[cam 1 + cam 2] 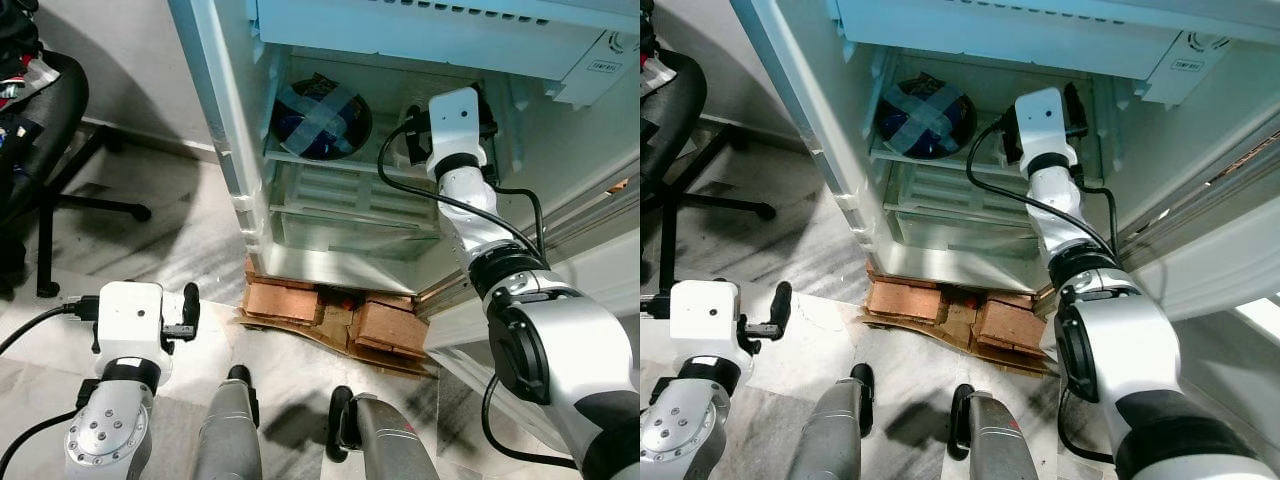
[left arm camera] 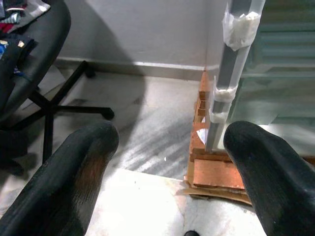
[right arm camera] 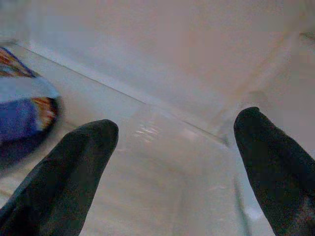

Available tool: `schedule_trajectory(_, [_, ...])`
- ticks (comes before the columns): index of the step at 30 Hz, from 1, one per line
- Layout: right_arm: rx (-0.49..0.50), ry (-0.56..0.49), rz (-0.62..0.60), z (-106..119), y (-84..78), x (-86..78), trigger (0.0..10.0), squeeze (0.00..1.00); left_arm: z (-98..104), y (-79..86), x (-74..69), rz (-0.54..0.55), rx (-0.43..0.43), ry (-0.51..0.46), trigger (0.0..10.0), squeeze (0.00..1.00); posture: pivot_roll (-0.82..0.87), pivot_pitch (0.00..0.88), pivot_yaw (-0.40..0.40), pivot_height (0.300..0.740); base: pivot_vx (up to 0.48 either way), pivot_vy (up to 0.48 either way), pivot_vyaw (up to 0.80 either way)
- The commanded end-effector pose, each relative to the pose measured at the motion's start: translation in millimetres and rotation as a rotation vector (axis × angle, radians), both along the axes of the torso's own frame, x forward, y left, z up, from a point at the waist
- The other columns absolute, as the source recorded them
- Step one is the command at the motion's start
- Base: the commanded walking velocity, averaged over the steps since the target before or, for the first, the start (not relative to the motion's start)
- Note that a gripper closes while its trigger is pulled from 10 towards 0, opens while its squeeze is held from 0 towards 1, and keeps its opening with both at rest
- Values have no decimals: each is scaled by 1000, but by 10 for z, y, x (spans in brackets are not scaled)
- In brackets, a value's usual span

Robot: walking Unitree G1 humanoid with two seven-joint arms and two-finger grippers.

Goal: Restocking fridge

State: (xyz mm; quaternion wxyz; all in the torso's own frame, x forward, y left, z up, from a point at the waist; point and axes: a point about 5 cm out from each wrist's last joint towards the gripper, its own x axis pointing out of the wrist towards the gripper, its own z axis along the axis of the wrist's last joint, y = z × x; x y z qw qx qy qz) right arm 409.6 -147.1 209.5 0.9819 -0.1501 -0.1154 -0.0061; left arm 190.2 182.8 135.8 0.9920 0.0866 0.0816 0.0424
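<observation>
A: Any writing you can read here?
B: Hardly. The fridge (image 1: 330,230) has a white control box (image 1: 1188,58) at the top right of its inside, with a small dark line of print on it
A: What does it say?
B: Too small and blurred to read. Nothing else carries legible text

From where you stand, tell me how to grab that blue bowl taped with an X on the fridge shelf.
Grip the blue bowl by its near rim, coming from the open front of the fridge. It sits upright, taped face up. The right claw, open on the same shelf beside it, seems nearest.
</observation>
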Motion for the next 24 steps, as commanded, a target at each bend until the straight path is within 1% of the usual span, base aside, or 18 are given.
schedule_trajectory(1, [56, 26, 57, -74, 24, -21, 10000, 1000, -58, 14, -23, 13, -2, 21, 10000, 0, 372, 327, -74, 740, 0, 0, 0])
schedule_trajectory(2, [89, 39, 98, -91, 61, -25, 10000, 1000, -65, 1, -3, 6, -9, 15, 10000, 0, 353, 311, -76, 740, 0, 0, 0])
schedule_trajectory(4, [89, 31, 161, -99, 123, -44, 10000, 1000, -71, -16, 38, -6, -1, 4, 10000, 0, 335, 302, -77, 740, 0, 0, 0])
schedule_trajectory(5, [115, 38, 210, -137, 158, -67, 10000, 1000, -69, -49, 86, -24, -5, -8, 10000, 0, 317, 292, -78, 740, 0, 0, 0])
schedule_trajectory(9, [164, 55, 274, -285, 183, -151, 10000, 1000, -93, -106, 159, -45, -10, -18, 10000, 0, 280, 255, -88, 740, 0, 0, 0])
schedule_trajectory(10, [165, 33, 309, -360, 200, -241, 10000, 0, -101, -124, 187, -50, -12, -22, 10000, 0, 266, 242, -96, 740, 0, 0, 0])
schedule_trajectory(11, [165, 33, 309, -360, 200, -241, 10000, 0, -101, -124, 187, -50, -12, -22, 10000, 0, 266, 242, -96, 740, 0, 0, 0])
schedule_trajectory(13, [163, -20, 335, -424, 200, -409, 10000, 0, -131, -141, 219, -51, -15, -20, 10000, 0, 251, 220, -100, 740, 0, 0, 0])
schedule_trajectory(14, [192, -55, 343, -447, 179, -556, 10000, 0, -172, -154, 244, -50, -19, -17, 10000, 0, 236, 197, -100, 740, 0, 0, 0])
schedule_trajectory(15, [192, -55, 343, -447, 179, -556, 10000, 0, -172, -154, 244, -50, -19, -17, 10000, 0, 236, 197, -100, 740, 0, 0, 0])
schedule_trajectory(16, [159, -91, 331, -440, 156, -651, 10000, 0, -190, -163, 260, -51, -22, -19, 10000, 0, 224, 184, -96, 740, 0, 0, 0])
schedule_trajectory(17, [159, -91, 331, -440, 156, -651, 10000, 0, -190, -163, 260, -51, -22, -19, 10000, 0, 224, 184, -96, 740, 0, 0, 0])
schedule_trajectory(18, [118, -119, 331, -427, 159, -708, 10000, 0, -194, -168, 269, -52, -24, -21, 10000, 0, 220, 179, -94, 740, 0, 0, 0])
schedule_trajectory(19, [77, -144, 334, -443, 177, -838, 10000, 0, -208, -171, 300, -49, -28, -28, 10000, 0, 200, 157, -82, 740, 0, 0, 0])
schedule_trajectory(21, [80, -129, 315, -502, 174, -949, 10000, 0, -217, -164, 339, -43, -31, -37, 10000, 0, 188, 145, -77, 740, 0, 0, 0])
schedule_trajectory(24, [144, -50, 272, -634, 127, -1089, 10000, 0, -225, -167, 397, -43, -33, -45, 10000, 0, 169, 128, -74, 740, 0, 0, 0])
